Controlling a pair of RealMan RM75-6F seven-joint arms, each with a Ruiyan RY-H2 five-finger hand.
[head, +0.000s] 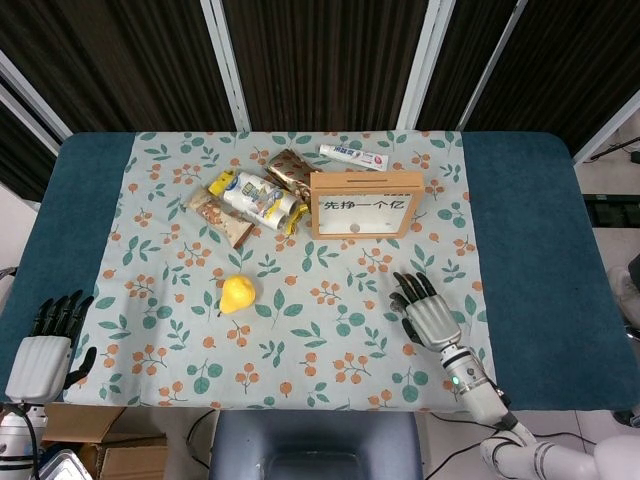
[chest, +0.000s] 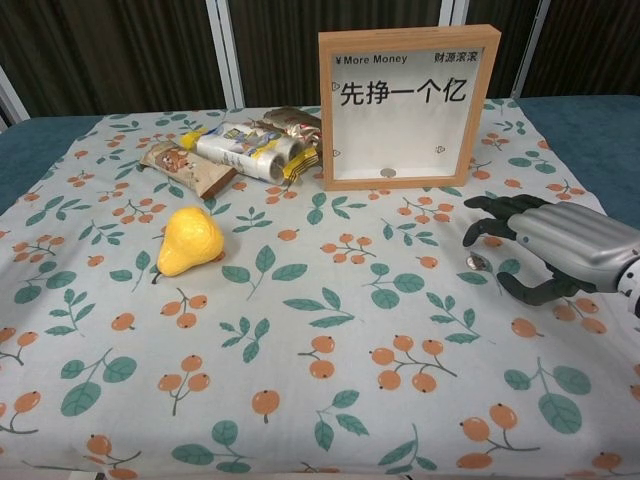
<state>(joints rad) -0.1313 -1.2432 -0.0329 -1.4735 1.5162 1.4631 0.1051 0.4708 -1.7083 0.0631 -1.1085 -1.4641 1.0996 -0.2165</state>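
Note:
My right hand (head: 428, 315) hovers low over the floral cloth in front of the wooden sign frame (head: 365, 204), holding nothing. In the chest view its dark fingers (chest: 500, 212) bend down just above and behind a small coin (chest: 479, 263) lying on the cloth, and the thumb reaches out in front. My left hand (head: 45, 350) hangs at the table's front left corner, off the cloth, fingers straight and apart, empty. A yellow pear (head: 237, 294) lies left of centre, far from both hands.
Several snack packets (head: 255, 197) are piled left of the frame, and a toothpaste tube (head: 352, 156) lies behind it. Another coin (chest: 388, 173) sits on the frame's (chest: 405, 105) lower ledge. Bare teal table (head: 530, 250) flanks the cloth on both sides.

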